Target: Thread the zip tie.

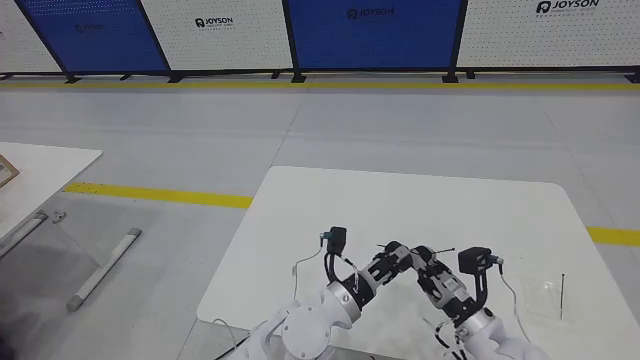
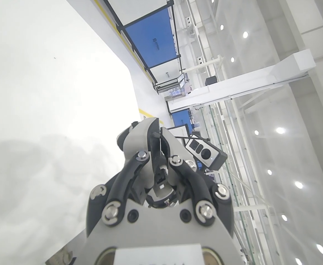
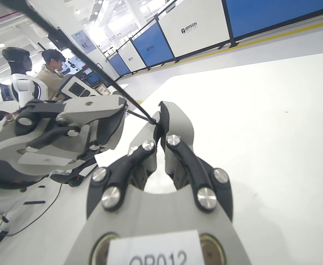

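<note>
Grippers meet tip to tip over the middle of the table (image 1: pixel 400 200), and the zip tie (image 3: pixel 67 46) is caught between them, off the surface. The right gripper (image 3: pixel 158 121) has its two fingers clenched together on the black strap. From that pinch the strap runs long and straight, up and away past the wrist camera, and looks thicker at its far end. A second, shorter stretch of strap crosses the small gap from the same pinch to the tip of the left gripper (image 3: pixel 125 109), which lies on its side just beside the right one. Seen from its own wrist, the left gripper (image 2: pixel 159 132) is clamped down too, with a thin black sliver of the zip tie (image 2: pixel 159 142) squeezed edge-on between its pads. Whether the tail has gone through the head I can't tell, because the fingers hide that spot. From above, the left gripper (image 1: pixel 398 255) and right gripper (image 1: pixel 422 260) nearly touch, and a fine dark line of the zip tie (image 1: pixel 442 251) pokes out sideways by the right one. Over toward the table's right edge lies a clear packet (image 1: pixel 540 295) with a thin dark strip (image 1: pixel 562 295) just beside it, well apart from both arms.
</note>
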